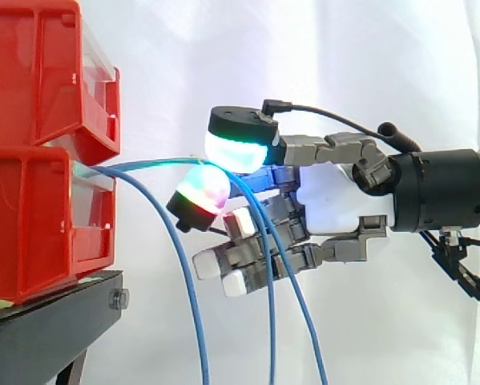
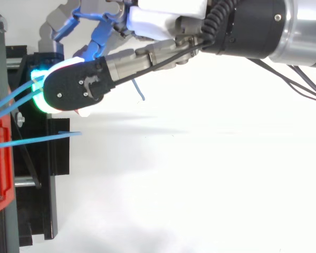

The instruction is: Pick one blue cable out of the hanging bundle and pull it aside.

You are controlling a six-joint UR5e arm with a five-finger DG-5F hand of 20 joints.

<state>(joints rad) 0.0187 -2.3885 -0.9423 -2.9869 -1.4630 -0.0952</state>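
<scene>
Pinching is the word for what you see in the side view: the hand (image 1: 336, 200) has two glowing fingertips (image 1: 238, 144) brought together, a green-lit pad above and a red-and-green pad just under it, and two blue cables run in between them. Those cables stretch almost level from the fingertips out to the red bins (image 1: 39, 80), which stand stacked just beyond the fingertips. The hand's remaining fingers are curled under the palm with white tips, and they grasp nothing that you can make out.

Below the pinching pads, the blue cables (image 1: 202, 353) hang loose. One leaves the lower bin and drops in a long curve off the fingertips' side, apart from the hand. The pinched two fall past the curled fingers, crossing in front of them; whether they touch those fingers you cannot tell.

Looking from the top view, you find the hand (image 2: 152, 18) reaching toward the bins with a black-backed fingertip foremost, green light spilling ahead of it. Two blue strands rise from the bin's edge into that glow, close together. A third strand (image 2: 36, 138) lies well to the side of the fingertip, pointing outward and touching nothing of the hand. A short blue end shows just beside the finger, back toward the palm.

Under the bins sits the black stand (image 1: 47, 321), lower than the hand, and the white curtain (image 1: 223, 48) hangs behind it all.
</scene>
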